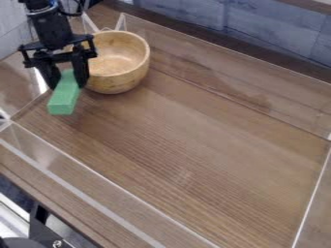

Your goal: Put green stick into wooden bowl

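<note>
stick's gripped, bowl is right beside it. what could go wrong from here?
1. The gripper holds the green stick only by its upper end, jaws shut on it; most of the stick hangs below and looks tilted, so it may swing or slip.
2. The wooden bowl sits close beside the stick. If it isn't raised enough, the hanging end could hit the thick rim and push the bowl.
</note>
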`<action>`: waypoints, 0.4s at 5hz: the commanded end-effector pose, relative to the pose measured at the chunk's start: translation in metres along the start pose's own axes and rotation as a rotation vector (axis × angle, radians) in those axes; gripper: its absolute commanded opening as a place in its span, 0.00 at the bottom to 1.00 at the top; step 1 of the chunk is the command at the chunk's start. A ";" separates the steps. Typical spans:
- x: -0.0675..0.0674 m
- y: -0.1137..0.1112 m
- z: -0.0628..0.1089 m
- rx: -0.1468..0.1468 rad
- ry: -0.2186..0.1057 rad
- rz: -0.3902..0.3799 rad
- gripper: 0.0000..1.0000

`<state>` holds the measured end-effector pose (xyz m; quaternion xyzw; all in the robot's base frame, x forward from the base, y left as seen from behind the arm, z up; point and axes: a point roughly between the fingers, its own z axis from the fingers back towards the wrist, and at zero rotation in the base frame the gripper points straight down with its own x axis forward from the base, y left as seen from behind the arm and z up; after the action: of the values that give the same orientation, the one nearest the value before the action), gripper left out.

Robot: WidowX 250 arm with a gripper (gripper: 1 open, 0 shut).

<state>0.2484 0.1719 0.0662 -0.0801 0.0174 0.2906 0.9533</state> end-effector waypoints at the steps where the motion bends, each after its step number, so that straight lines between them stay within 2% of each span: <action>1: 0.017 -0.004 0.015 0.006 -0.046 -0.100 0.00; 2: 0.024 -0.003 0.014 0.009 -0.034 -0.187 0.00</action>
<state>0.2586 0.1808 0.0610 -0.0873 0.0258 0.2083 0.9738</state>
